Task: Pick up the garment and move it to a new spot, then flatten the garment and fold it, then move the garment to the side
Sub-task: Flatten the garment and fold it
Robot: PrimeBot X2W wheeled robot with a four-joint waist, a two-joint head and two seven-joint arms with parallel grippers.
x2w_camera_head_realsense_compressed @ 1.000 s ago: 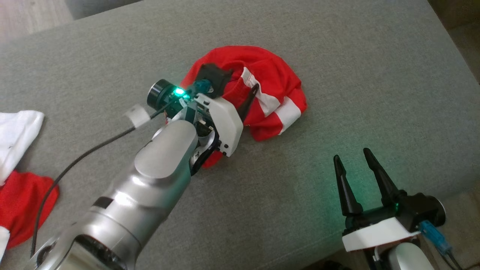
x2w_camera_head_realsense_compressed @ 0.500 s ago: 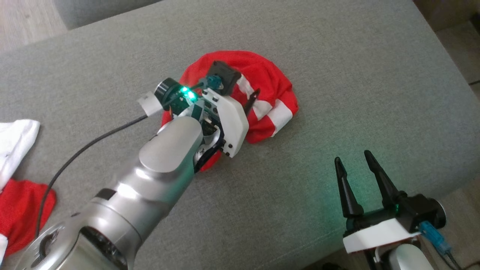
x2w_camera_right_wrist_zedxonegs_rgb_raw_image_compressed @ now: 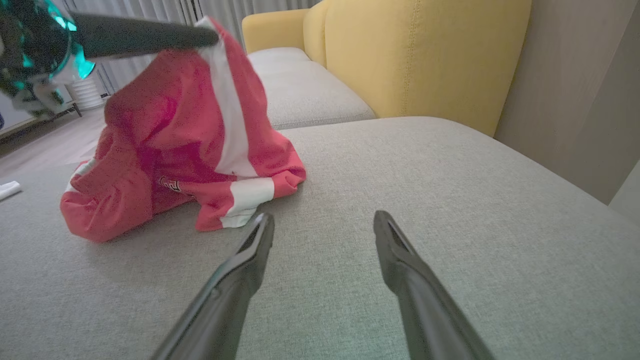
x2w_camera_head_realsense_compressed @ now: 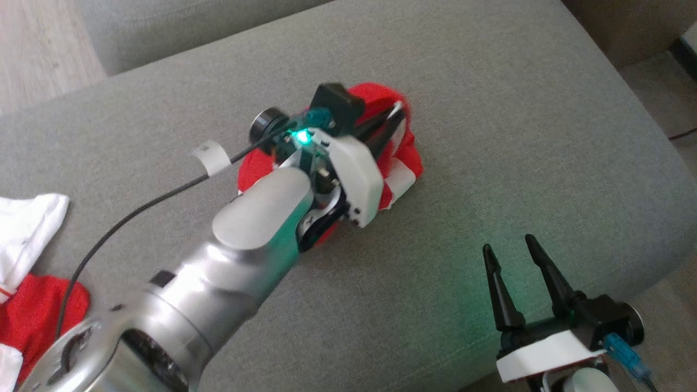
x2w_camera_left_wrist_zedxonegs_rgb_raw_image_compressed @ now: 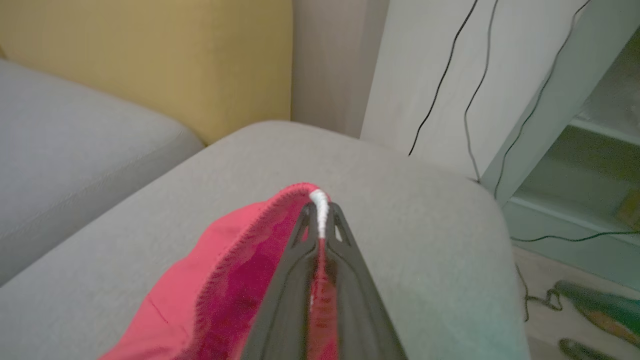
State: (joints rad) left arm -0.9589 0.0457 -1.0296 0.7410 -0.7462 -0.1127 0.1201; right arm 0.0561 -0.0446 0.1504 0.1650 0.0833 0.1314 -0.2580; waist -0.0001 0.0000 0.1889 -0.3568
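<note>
Head view showed the left gripper (x2w_camera_head_realsense_compressed: 396, 115) pinched shut on a fold of the red and white garment (x2w_camera_head_realsense_compressed: 409, 159). The garment sat near the middle of the grey cushion (x2w_camera_head_realsense_compressed: 490, 136), its gripped part lifted into a peak while the rest lay on the fabric. Bare cushion lay open to the right of the garment and toward the rounded far corner. The near edge ran beneath the right gripper (x2w_camera_head_realsense_compressed: 507, 243), whose fingers stood spread and empty, well apart from the garment. At the left edge lay a white cloth (x2w_camera_head_realsense_compressed: 27, 228) and a red cloth (x2w_camera_head_realsense_compressed: 41, 305). Wooden floor (x2w_camera_head_realsense_compressed: 32, 43) showed beyond the far left corner, and the right wrist view showed a yellow sofa back (x2w_camera_right_wrist_zedxonegs_rgb_raw_image_compressed: 425, 60) past the cushion. A second earlier the left jaws had stood open over the garment, which lay lower; the right gripper had not changed.
</note>
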